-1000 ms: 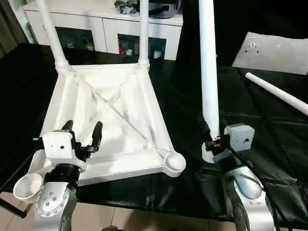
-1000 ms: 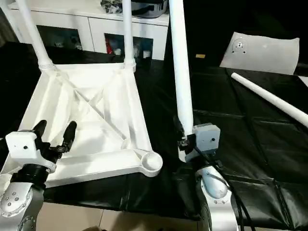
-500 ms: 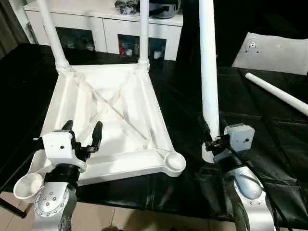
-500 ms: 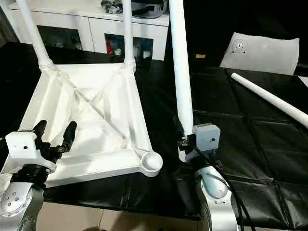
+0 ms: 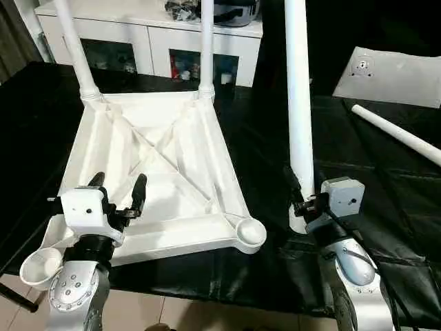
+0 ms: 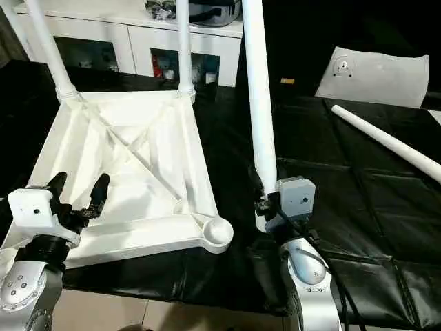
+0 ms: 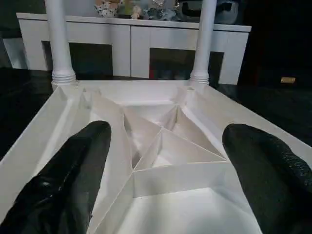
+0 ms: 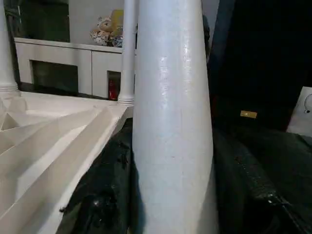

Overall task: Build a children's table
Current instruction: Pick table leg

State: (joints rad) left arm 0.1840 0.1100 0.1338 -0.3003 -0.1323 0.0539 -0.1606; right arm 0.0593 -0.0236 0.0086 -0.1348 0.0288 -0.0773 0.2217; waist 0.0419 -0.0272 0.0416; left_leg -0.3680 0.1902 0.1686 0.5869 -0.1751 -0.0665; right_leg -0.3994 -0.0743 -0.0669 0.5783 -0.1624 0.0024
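Even overhead lighting is seen; mild glare is noted on the black table cover (image 5: 386, 179). Near black fingers (image 7: 73, 180) are rendered blurred.

White throughout: the square plastic tabletop (image 5: 158, 172) lying underside up, its ribs crossed in a diagonal pattern, and the long tapered tube legs, two standing in the far sockets (image 5: 77, 52) (image 5: 206, 48), one upright leg (image 5: 299, 103) and one lying leg (image 5: 396, 133). A black sheet, creased by folding, is spread beneath. Black fingers are borne by the left gripper (image 5: 117, 187), on a white block and silver forearm; a grey block is carried at the right gripper (image 5: 298, 200). A white cabinet (image 5: 148, 38) is shown behind, and a pale grey sheet (image 5: 389, 76).
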